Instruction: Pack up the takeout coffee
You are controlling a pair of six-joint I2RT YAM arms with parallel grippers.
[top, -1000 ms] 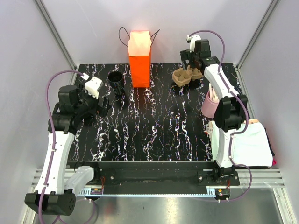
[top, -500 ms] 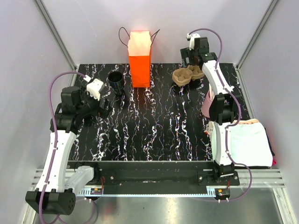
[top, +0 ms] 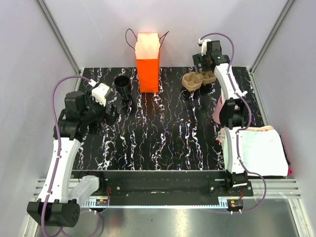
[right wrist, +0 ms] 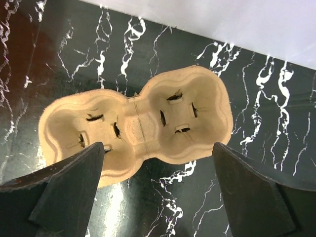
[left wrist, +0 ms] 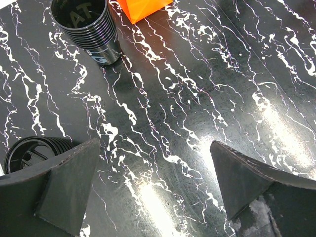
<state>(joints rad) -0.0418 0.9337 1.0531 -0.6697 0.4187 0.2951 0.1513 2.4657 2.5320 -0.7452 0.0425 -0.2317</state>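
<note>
A stack of open black takeout coffee cups stands left of the orange paper bag (top: pixel 147 61); it also shows in the left wrist view (left wrist: pixel 86 27). A stack of black lids sits by my left finger, partly hidden behind it. My left gripper (left wrist: pixel 153 148) is open and empty over bare table, in the top view (top: pixel 111 111) just in front of the cup stack. My right gripper (right wrist: pixel 158 148) is open and empty, hovering over the near edge of the brown pulp two-cup tray (right wrist: pixel 138 123).
The pulp tray (top: pixel 197 80) lies at the back right. A pink cup with white sticks (top: pixel 220 109) stands behind the right arm. A white cloth (top: pixel 261 150) lies off the table's right edge. Grey walls enclose the table.
The right arm has lowered its gripper over the pulp tray. The left gripper has barely moved. Nothing was picked up.
</note>
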